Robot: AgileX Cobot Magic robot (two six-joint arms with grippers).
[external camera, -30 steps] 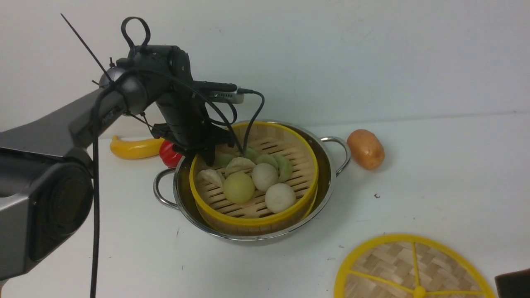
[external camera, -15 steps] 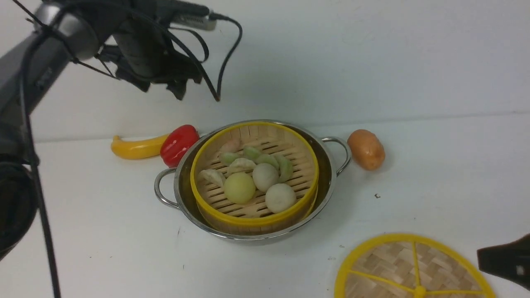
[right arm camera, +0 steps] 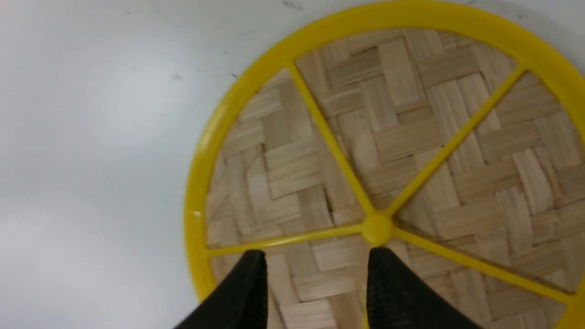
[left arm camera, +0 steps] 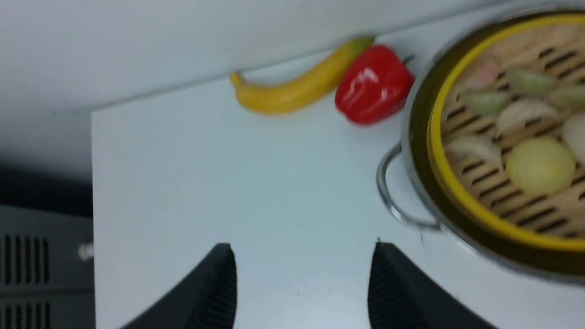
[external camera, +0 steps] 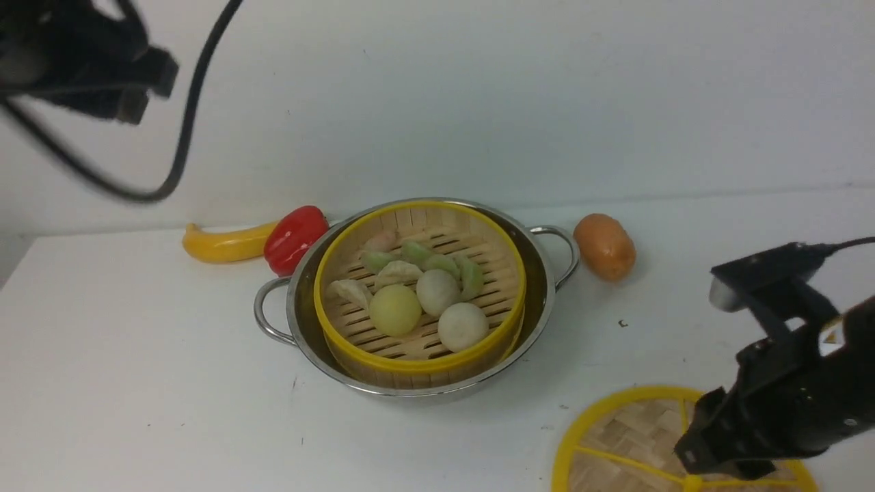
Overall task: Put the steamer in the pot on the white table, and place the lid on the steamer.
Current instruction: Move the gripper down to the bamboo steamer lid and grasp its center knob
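The steamer (external camera: pixel 410 365), a slatted bamboo basket with a yellow rim, sits inside the shiny pot (external camera: pixel 540 301) on the white table (external camera: pixel 137 383). Both also show in the left wrist view, the steamer (left arm camera: pixel 452 192) and the pot (left arm camera: pixel 388 201). The lid (external camera: pixel 615 437) lies flat on the table at the front right. My right gripper (right arm camera: pixel 317 256) is open above the lid (right arm camera: pixel 411 137), its fingertips well over the centre knob (right arm camera: pixel 377 230). My left gripper (left arm camera: pixel 302 256) is open and empty, raised high to the left of the pot.
Buns and dumplings (external camera: pixel 437 290) lie in the steamer. A yellow banana (external camera: pixel 219 244) and a red pepper (external camera: pixel 295 238) lie behind the pot's left handle. A potato (external camera: pixel 603 246) lies to its right. The wall stands close behind. The table's left edge shows in the left wrist view.
My left arm has lifted off the steamer's rim and drawn up and to the left. My right arm has come in from the lower right over the lid.
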